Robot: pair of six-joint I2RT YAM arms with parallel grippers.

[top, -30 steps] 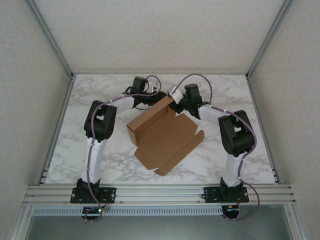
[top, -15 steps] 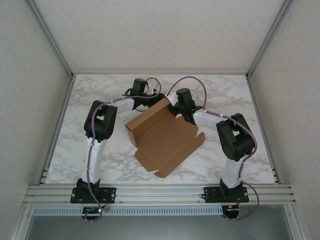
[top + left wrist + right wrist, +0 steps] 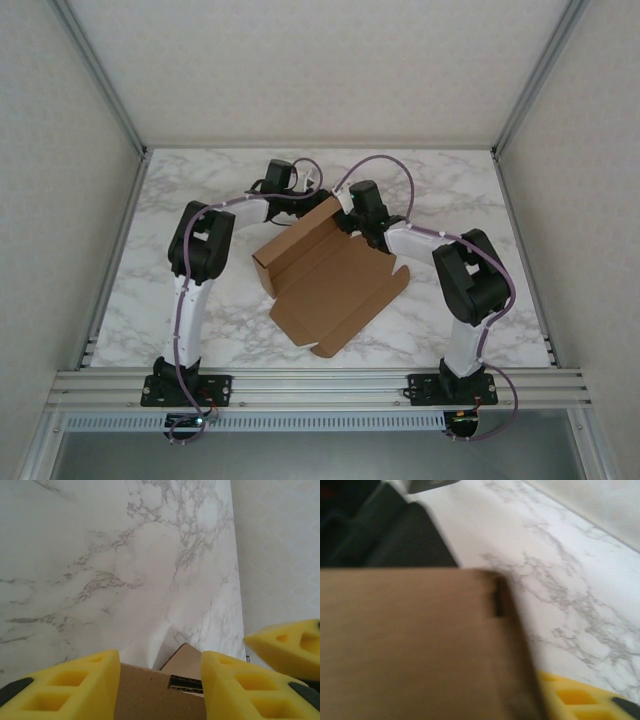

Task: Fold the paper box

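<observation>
The paper box (image 3: 335,275) is a brown cardboard sheet lying in the middle of the table, its long far-left wall standing up. My left gripper (image 3: 303,200) is at the far end of that wall. In the left wrist view its yellow fingers (image 3: 70,687) stand apart, with the cardboard (image 3: 155,695) and a slot showing between them; no pinch is seen. My right gripper (image 3: 352,216) is at the box's far right corner. The blurred right wrist view shows cardboard (image 3: 415,645) close up beside one yellow finger (image 3: 590,700); the other finger is hidden.
White marbled tabletop (image 3: 190,180) inside pale walls, with a metal rail (image 3: 320,385) along the near edge. The right gripper's yellow finger (image 3: 290,647) appears at the right edge of the left wrist view. Bare table lies to the left, right and behind the box.
The right arm has swung left and closer to the box's far right corner. The box has barely moved. The left arm has stayed put.
</observation>
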